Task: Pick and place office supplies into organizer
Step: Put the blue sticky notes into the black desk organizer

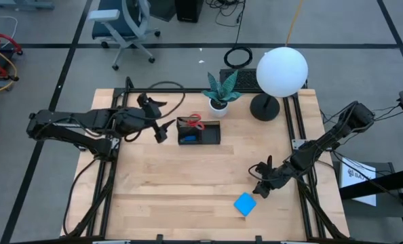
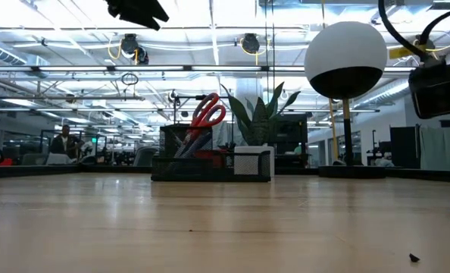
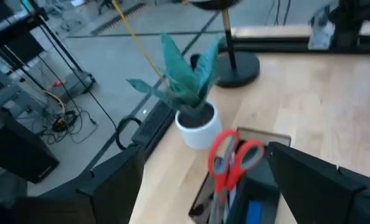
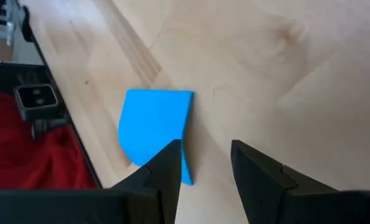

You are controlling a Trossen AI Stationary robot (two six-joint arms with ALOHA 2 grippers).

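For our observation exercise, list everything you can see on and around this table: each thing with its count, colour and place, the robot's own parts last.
Organizer: one, black, table's far middle.
Scissors: one pair, red-handled, standing in the organizer.
Blue piece: one, inside the organizer.
Square pad: one, bright blue, flat on the table near its front edge.
Plant: one, green, in a white pot behind the organizer.
Lamp: one, white globe on a black stand, far right.
Office chair: one, on the floor beyond the table.
Left gripper: open, beside the organizer.
Right gripper: open, empty, just above the pad.

Overhead, table-level, two wrist-mounted views.
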